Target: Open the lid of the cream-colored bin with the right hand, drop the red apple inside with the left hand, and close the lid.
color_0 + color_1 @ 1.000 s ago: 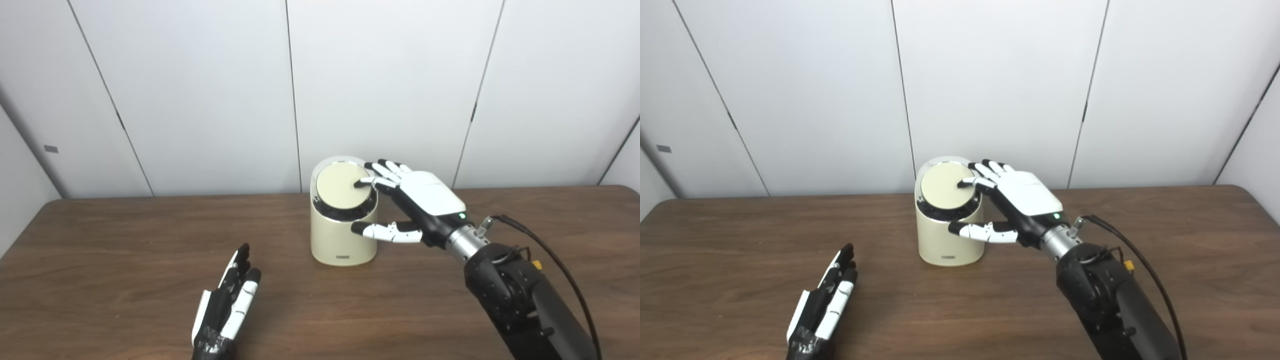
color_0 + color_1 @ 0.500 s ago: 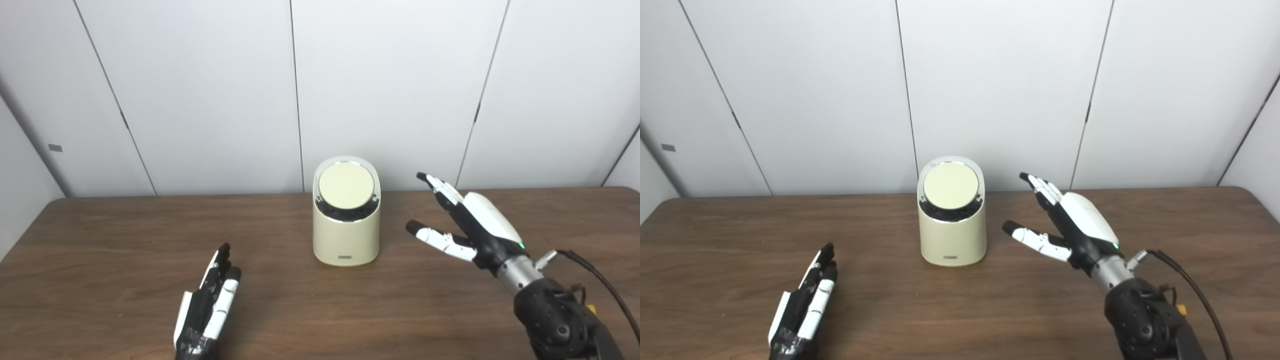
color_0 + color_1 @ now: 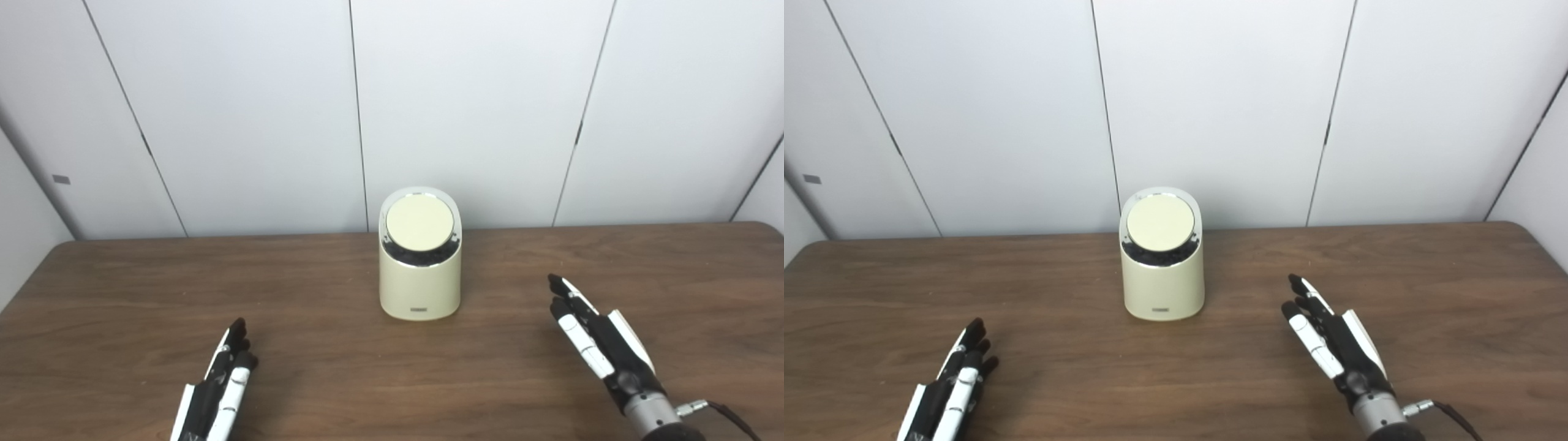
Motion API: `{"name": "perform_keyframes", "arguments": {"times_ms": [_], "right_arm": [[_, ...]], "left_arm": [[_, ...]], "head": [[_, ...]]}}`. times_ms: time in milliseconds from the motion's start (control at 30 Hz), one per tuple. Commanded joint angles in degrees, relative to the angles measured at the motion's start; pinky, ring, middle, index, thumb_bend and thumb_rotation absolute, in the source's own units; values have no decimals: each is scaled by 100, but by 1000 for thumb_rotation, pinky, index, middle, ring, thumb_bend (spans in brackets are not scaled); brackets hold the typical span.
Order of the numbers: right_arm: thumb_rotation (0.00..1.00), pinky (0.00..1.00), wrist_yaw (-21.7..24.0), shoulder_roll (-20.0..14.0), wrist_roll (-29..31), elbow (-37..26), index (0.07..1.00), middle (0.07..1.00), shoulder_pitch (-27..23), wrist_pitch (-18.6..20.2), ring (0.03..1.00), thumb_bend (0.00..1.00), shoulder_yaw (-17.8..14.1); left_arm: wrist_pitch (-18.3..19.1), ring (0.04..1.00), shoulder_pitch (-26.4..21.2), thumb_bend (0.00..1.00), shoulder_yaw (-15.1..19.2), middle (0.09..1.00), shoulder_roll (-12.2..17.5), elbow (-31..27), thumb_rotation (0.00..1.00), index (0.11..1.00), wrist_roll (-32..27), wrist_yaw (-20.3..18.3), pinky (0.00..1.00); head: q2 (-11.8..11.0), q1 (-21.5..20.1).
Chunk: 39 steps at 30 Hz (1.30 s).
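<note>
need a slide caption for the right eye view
Cream-colored bin with lid closed on the table, left robot hand and right robot hand open, apart from it.

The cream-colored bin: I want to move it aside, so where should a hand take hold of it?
Grip the cream-colored cylindrical bin around its smooth lower wall, coming from the right side with the right hand. It stands upright with no handle showing, and its round lid slopes toward the front, so a top grasp would likely slip.
</note>
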Motion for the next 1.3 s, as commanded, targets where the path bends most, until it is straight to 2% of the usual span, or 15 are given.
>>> {"name": "perform_keyframes", "arguments": {"times_ms": [0, 67, 200, 367, 533, 800, 1000, 1100, 1267], "right_arm": [[1000, 883, -195, 102, 317, -101, 945, 958, -3, -408, 949, 476, -73], [1000, 890, -248, 186, 442, -126, 950, 964, 82, -433, 958, 452, -76], [1000, 949, -294, 245, 692, -111, 952, 977, 141, -428, 986, 464, -104], [1000, 973, -371, 291, 937, -57, 962, 976, 230, -510, 989, 466, -123], [1000, 958, -428, 349, 1179, -52, 965, 971, 309, -531, 981, 432, -180], [982, 951, -488, 347, 1411, -101, 951, 959, 376, -483, 970, 456, -214], [988, 949, -497, 270, 1440, -105, 951, 965, 404, -450, 968, 486, -199], [985, 957, -481, 242, 1485, -66, 945, 961, 390, -489, 964, 497, -195], [979, 939, -482, 218, 1510, -72, 942, 954, 348, -459, 956, 482, -184]], "left_arm": [[-176, 1000, 59, 552, 8, 1000, 45, -30, 719, 1000, 59, 3, 1000], [-214, 1000, 112, 558, -6, 1000, 34, -36, 722, 1000, 112, 19, 1000], [-289, 998, 170, 566, -24, 1000, 23, 8, 732, 1000, 255, 59, 1000], [-381, 993, 201, 561, -40, 998, 25, 39, 748, 1000, 440, 95, 1000], [-364, 989, 217, 551, -55, 994, 37, 1, 767, 1000, 595, 103, 992], [-396, 991, 181, 563, -33, 993, 38, 66, 757, 1000, 624, 102, 995], [-548, 983, 165, 567, 36, 987, -8, 195, 769, 1000, 535, 141, 1000], [-789, 967, 129, 560, 88, 976, -71, 335, 758, 991, 499, 200, 972], [-884, 961, 67, 588, 92, 970, -106, 450, 785, 984, 521, 249, 977]], "head": [[19, -6], [46, -14], [96, -8], [185, 9], [254, -9], [315, 27], [341, 12], [332, 48], [294, 30]]}}
